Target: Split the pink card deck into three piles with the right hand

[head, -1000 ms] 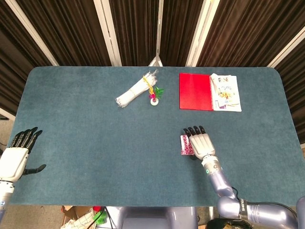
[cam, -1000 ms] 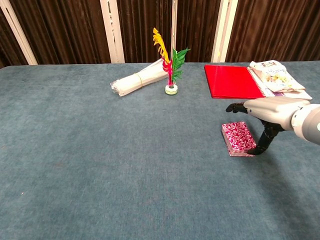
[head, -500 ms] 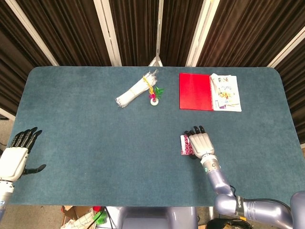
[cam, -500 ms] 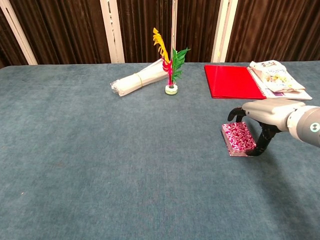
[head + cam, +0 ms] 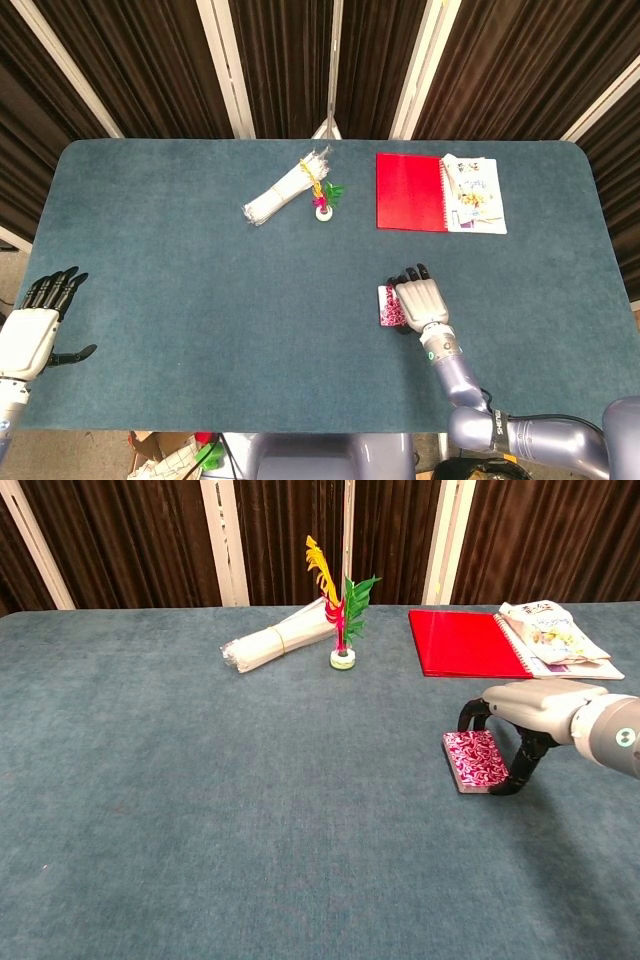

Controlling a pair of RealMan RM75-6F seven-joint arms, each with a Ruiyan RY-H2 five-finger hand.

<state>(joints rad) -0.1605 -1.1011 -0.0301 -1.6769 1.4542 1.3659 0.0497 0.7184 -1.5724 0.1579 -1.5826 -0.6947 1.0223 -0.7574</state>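
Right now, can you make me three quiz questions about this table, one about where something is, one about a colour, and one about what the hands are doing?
1. Where is the deck?
A. on the notebook
B. on the table, under the right hand
C. beside the left hand

2. What colour is the notebook cover?
A. red
B. yellow
C. black

3. What is the left hand doing?
A. holding the deck
B. pressing the notebook
C. holding nothing, fingers apart

Answers:
1. B: the deck lies on the table, and the right hand curls over it.
2. A: the cover looks plain red in both views.
3. C: it sits at the table's near left edge, fingers spread, far from everything.
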